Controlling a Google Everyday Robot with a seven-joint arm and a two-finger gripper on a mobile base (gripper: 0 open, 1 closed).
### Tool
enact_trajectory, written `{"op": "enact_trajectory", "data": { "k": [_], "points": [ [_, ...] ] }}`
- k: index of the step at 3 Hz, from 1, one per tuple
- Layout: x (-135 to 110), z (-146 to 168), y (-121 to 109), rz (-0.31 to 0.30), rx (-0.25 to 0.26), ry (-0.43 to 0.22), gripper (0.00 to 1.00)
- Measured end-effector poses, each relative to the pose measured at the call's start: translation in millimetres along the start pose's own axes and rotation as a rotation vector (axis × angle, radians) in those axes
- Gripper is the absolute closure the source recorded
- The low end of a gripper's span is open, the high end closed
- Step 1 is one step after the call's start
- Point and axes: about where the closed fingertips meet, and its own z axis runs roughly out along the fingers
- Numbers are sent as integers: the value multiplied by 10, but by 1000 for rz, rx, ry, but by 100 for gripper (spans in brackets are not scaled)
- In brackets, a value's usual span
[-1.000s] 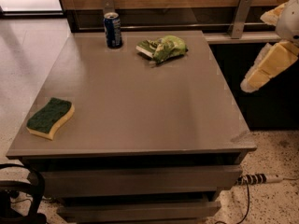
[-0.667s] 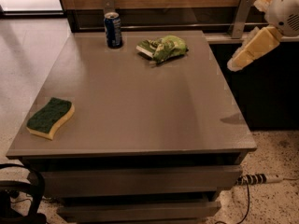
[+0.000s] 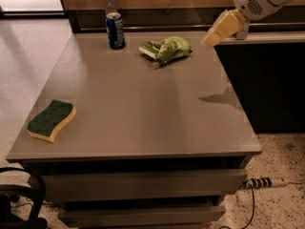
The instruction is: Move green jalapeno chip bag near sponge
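Note:
The green jalapeno chip bag point(image 3: 166, 49) lies crumpled at the far middle of the grey table point(image 3: 138, 104). The sponge point(image 3: 51, 119), dark green on top with a yellow body, lies near the table's front left corner, far from the bag. My gripper point(image 3: 220, 28) hangs in the air at the upper right, above the table's far right edge and to the right of the bag, touching nothing.
A blue soda can point(image 3: 115, 30) stands upright at the far left of the table, left of the bag. A dark counter point(image 3: 267, 80) adjoins the table on the right. A power strip point(image 3: 264, 182) and cables lie on the floor.
My gripper has moved up and to the left, from beside the table's right edge to above its far right corner, closer to the chip bag. The bag, sponge and can have not moved.

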Motion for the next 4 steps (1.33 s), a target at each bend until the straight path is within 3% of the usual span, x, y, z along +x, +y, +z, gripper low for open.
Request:
{"op": "enact_trajectory", "data": {
  "k": [1, 4],
  "points": [
    [8, 162, -28, 16, -9, -25, 0],
    [18, 1244, -153, 62, -19, -120, 0]
  ]
}}
